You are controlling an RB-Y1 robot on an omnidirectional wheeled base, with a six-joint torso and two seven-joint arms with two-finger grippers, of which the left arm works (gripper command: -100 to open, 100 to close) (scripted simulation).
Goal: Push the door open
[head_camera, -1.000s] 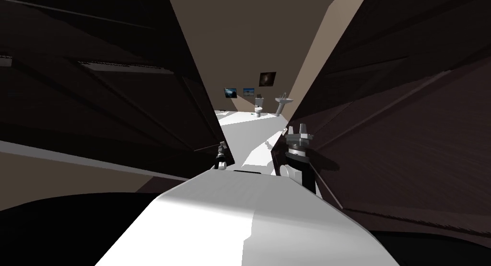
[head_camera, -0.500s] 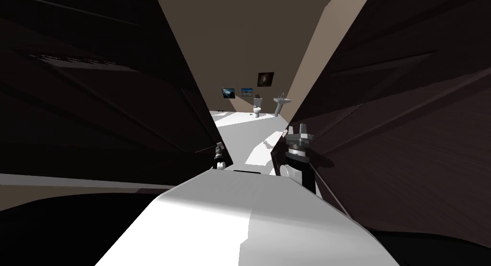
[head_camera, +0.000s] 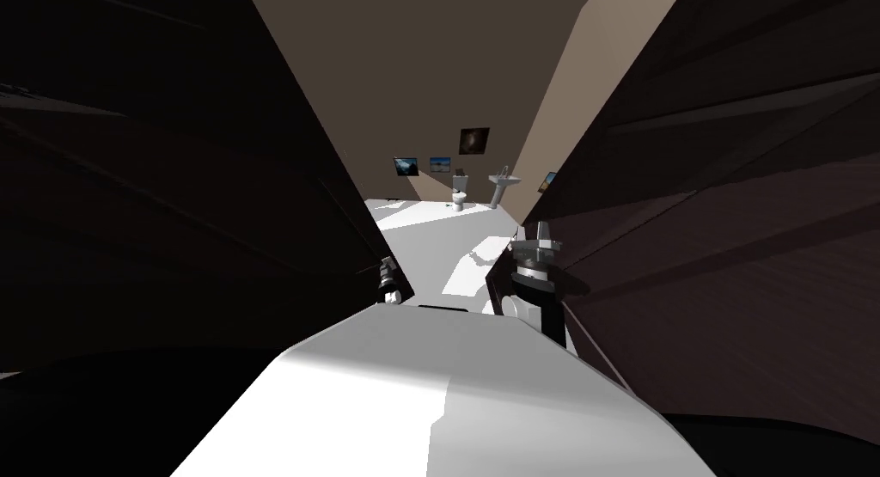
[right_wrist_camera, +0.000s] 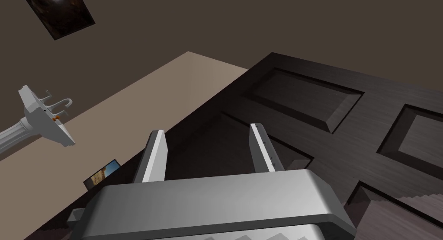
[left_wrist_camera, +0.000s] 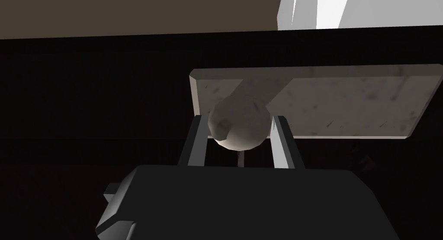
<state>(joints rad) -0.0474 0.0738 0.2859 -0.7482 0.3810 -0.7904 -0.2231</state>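
Two dark panelled door leaves flank a gap: the left door (head_camera: 172, 197) and the right door (head_camera: 730, 240). My left gripper (head_camera: 388, 278) sits at the left door's inner edge. In the left wrist view my left gripper (left_wrist_camera: 239, 118) is shut on a round grey door knob (left_wrist_camera: 238, 128), which stands on a pale backplate (left_wrist_camera: 329, 105). My right gripper (head_camera: 534, 240) hangs beside the right door's edge. The right wrist view shows my right gripper (right_wrist_camera: 207, 133) open, with nothing between its fingers and the panelled right door (right_wrist_camera: 329, 107) just beyond.
Through the gap lies a white floor (head_camera: 430, 240) leading to a toilet (head_camera: 461, 190) and a pedestal sink (head_camera: 503, 186) against a brown wall with small pictures (head_camera: 406, 165). The opening between the leaves is narrow near my chest.
The left door has swung further away to the left, widening the gap. My left gripper has gone left with the knob. The right arm has stayed put.
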